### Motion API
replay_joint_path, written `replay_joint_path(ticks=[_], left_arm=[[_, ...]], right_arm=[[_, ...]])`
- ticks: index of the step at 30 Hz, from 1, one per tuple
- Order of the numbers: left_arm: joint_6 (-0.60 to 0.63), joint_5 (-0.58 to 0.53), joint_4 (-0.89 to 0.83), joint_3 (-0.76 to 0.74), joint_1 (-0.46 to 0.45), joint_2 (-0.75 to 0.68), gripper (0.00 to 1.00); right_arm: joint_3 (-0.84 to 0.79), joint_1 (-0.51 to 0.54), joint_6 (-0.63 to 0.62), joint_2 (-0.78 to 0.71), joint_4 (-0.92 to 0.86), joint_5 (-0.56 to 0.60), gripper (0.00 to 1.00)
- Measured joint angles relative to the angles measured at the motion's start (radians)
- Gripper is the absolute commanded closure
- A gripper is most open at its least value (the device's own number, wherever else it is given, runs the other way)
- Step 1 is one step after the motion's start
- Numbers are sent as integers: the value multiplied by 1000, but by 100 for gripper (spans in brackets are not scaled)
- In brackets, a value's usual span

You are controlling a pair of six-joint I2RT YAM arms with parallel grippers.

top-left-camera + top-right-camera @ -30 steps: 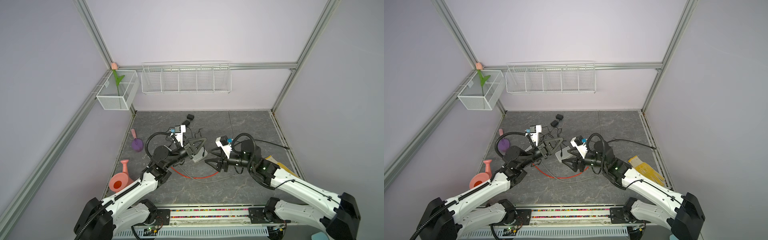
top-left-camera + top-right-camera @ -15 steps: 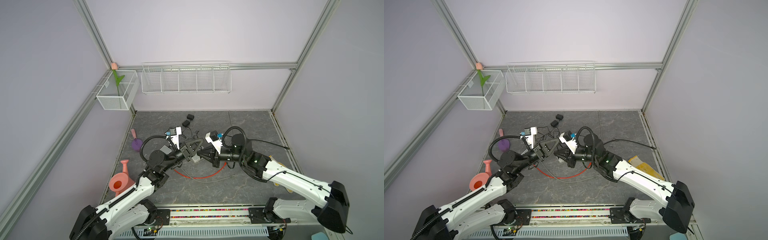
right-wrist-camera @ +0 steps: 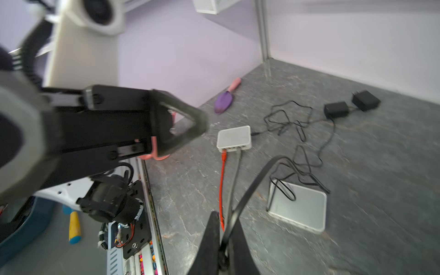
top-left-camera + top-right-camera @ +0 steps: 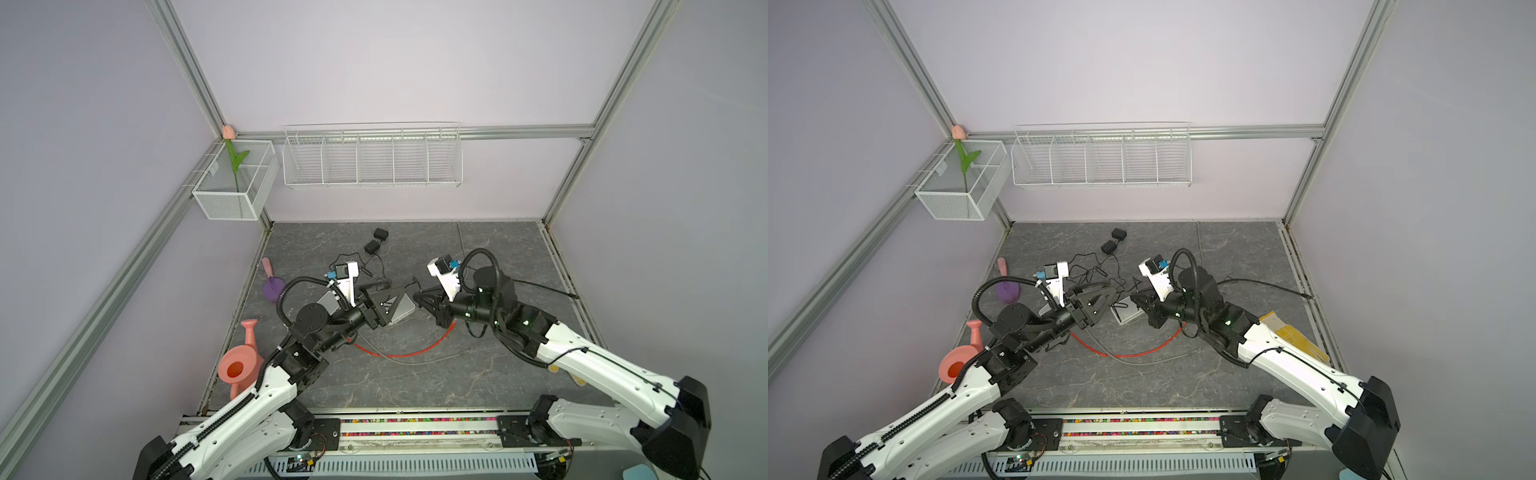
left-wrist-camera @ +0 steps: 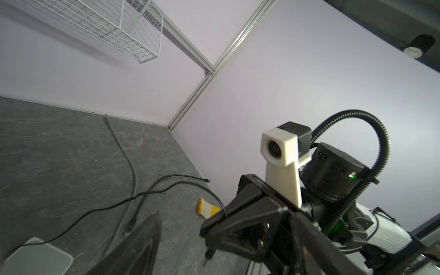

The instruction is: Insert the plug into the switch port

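While the right jaws pinch the black cable (image 3: 253,185), its plug (image 5: 208,253) hangs just below their tips. The left jaws stand spread above the white switch (image 4: 405,309).

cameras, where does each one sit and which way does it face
both top views: high over the front edge, looking down at the grey floor; both arms, left gripper and right gripper show.
left wrist: on left arm, facing the right gripper; both own fingers show.
right wrist: on right arm, facing the left arm; own fingers pinch a black cable.
shared: each wrist view shows the other arm.
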Motion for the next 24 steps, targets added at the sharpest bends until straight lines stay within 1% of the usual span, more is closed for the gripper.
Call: replay_joint_path(ticks=[3, 5, 7, 9, 11, 13, 15, 17, 18, 21, 24], left_arm=[[63, -31, -87, 9, 0, 12, 14], [102, -45, -137, 27, 0, 39, 14], [140, -58, -178, 60, 0, 79, 14], [173, -69, -207, 97, 0, 117, 14], [209, -81, -227, 132, 0, 154, 14], [243, -87, -238, 163, 3, 198, 14], [276, -87, -257, 191, 9, 250, 12], [303, -88, -278, 214, 17, 304, 12], [316, -88, -289, 222, 23, 333, 11], [332, -87, -330, 224, 50, 399, 10], [341, -88, -352, 224, 72, 459, 9]], right_arm=[[75, -126, 32, 109, -50, -43, 93], [211, -208, 36, 238, -118, -98, 93], [423, -272, 29, 386, -201, -146, 93], [655, -314, 5, 510, -291, -161, 93], [876, -337, -31, 599, -355, -135, 93], [1028, -347, -58, 640, -398, -122, 93], [1097, -351, -76, 654, -422, -134, 93], [1080, -351, -94, 658, -425, -159, 93], [1029, -350, -98, 658, -410, -172, 93], [764, -348, -91, 661, -324, -201, 93], [522, -346, -73, 710, -288, -221, 93]])
